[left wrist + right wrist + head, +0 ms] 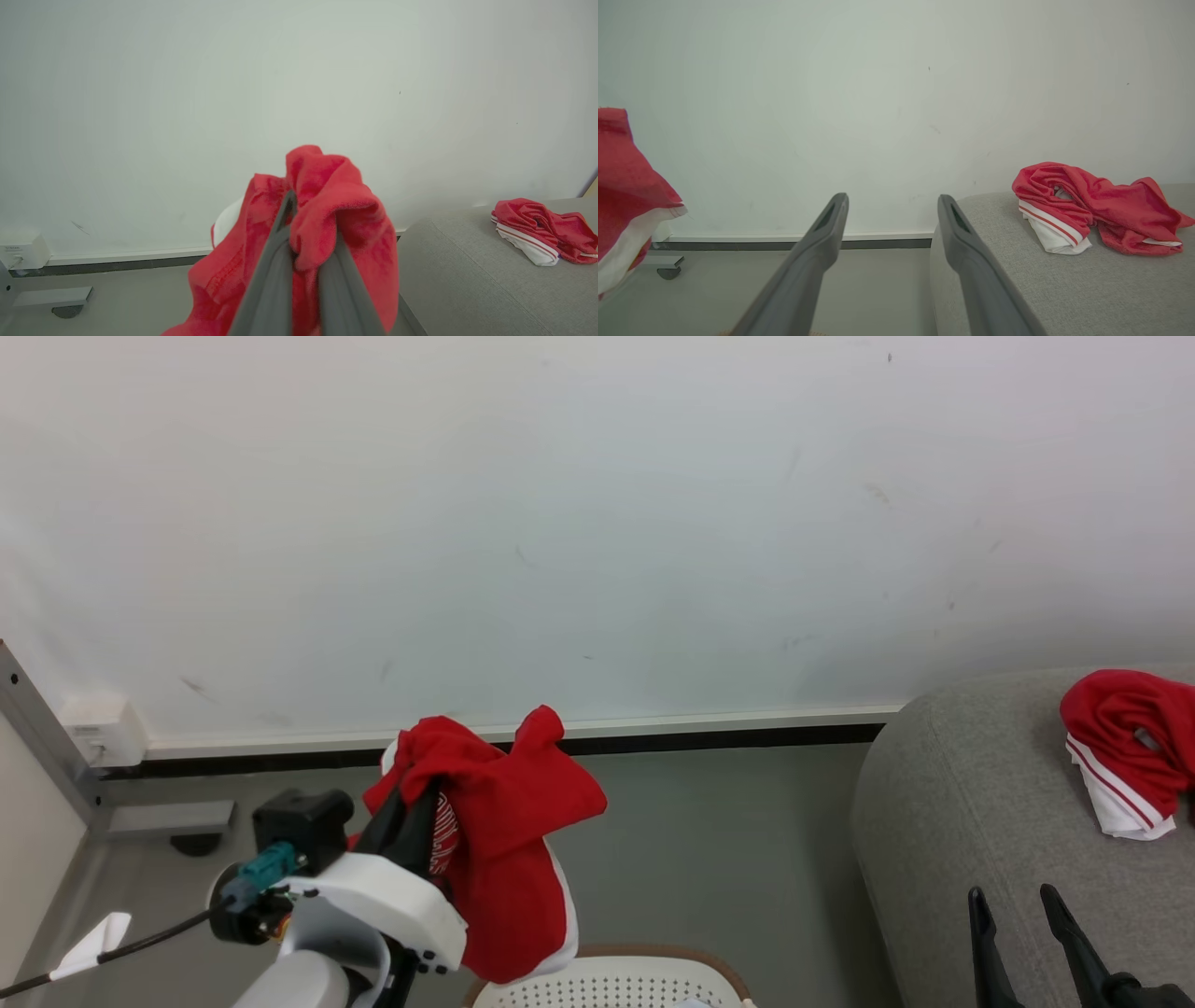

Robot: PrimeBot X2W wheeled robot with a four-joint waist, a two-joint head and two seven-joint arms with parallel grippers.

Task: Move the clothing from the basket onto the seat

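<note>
Currently held: a red garment (509,840) with white trim, bunched and pinched in the left gripper (418,807), whose fingers are pressed together on a fold near its top so the rest drapes free.
Why so high: the cloth hangs over the basket (607,987); I judge the lift is meant to get the hem past the brown rim. Whether the hem touches it, I cannot tell.
Left arm pose: forearm angled up and forward, fingers pointing toward the wall (597,523).
Seat: the grey sofa (971,784) stands to the robot's right, well apart from the held cloth across bare floor (728,840).
Already there: a striped garment (1120,737), red with white trim, lies crumpled on the cushion.
Right gripper (1011,893): jaws spread wide, empty, fingers pointing forward over the sofa's near edge.
Next, in my judgement: the right gripper comes to the held cloth and takes it over from the left.
</note>
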